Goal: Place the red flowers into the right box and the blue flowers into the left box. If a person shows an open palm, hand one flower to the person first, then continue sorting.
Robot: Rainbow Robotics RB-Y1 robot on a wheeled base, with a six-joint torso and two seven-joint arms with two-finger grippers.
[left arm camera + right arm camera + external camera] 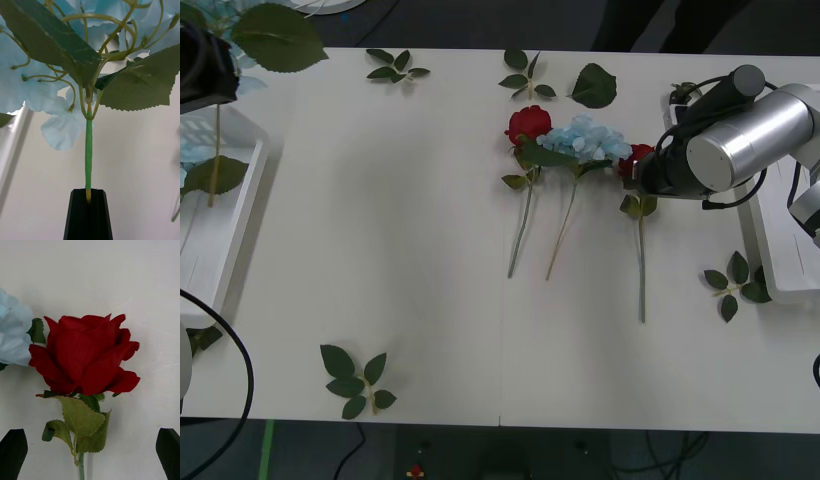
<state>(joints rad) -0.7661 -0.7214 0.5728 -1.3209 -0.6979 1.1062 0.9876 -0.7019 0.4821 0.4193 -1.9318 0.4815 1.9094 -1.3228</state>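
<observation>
**Right wrist view: our open fingers frame a rose while the left arm carries a blue stem**

Right wrist view puts a deep-red fabric rose on its thin green stem squarely between our two black fingers, which stand wide apart and touch nothing. We judge the right gripper is lined up this way to close on the stem below the leaves. Against the white tabletop, this rose lies just beside the pale sky-blue hydrangea cluster, with a second red rose on the cluster's far side. Our silver right arm reaches inward over the table from beside the shallow white plastic right box.

Our left gripper is clamped shut on the green stem of another blue hydrangea flower, held head-up so the leaves clear the fingers. It hangs over the table just beside the shallow white left box, into which we judge it will be dropped.
</observation>
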